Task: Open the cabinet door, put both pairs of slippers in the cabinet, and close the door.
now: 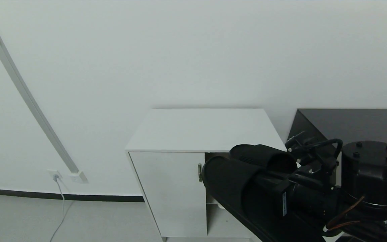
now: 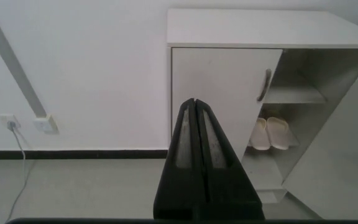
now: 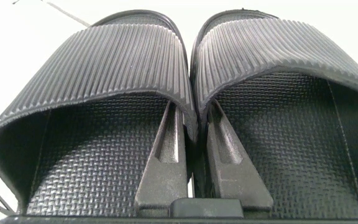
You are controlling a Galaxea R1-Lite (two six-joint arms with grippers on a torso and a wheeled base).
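A white cabinet (image 1: 200, 129) stands against the wall. Its left door (image 1: 170, 191) is closed and its right half is open. In the left wrist view, a pair of cream slippers (image 2: 271, 132) lies on a lower shelf inside the cabinet (image 2: 260, 28), under a bare shelf (image 2: 294, 94). A pair of black slippers (image 1: 244, 174) hangs in the air in front of the open half. My right gripper (image 3: 194, 155) is shut on them, pinching the inner walls of both black slippers (image 3: 135, 68) together. My left gripper (image 2: 194, 107) is shut and holds nothing. It is well short of the closed door (image 2: 219, 93).
A dark table (image 1: 354, 126) stands to the right of the cabinet. On the wall at the left are a slanted cable duct (image 1: 29, 97) and a socket (image 1: 55, 174) with a cable hanging to the floor. Bare floor (image 1: 79, 222) lies to the left of the cabinet.
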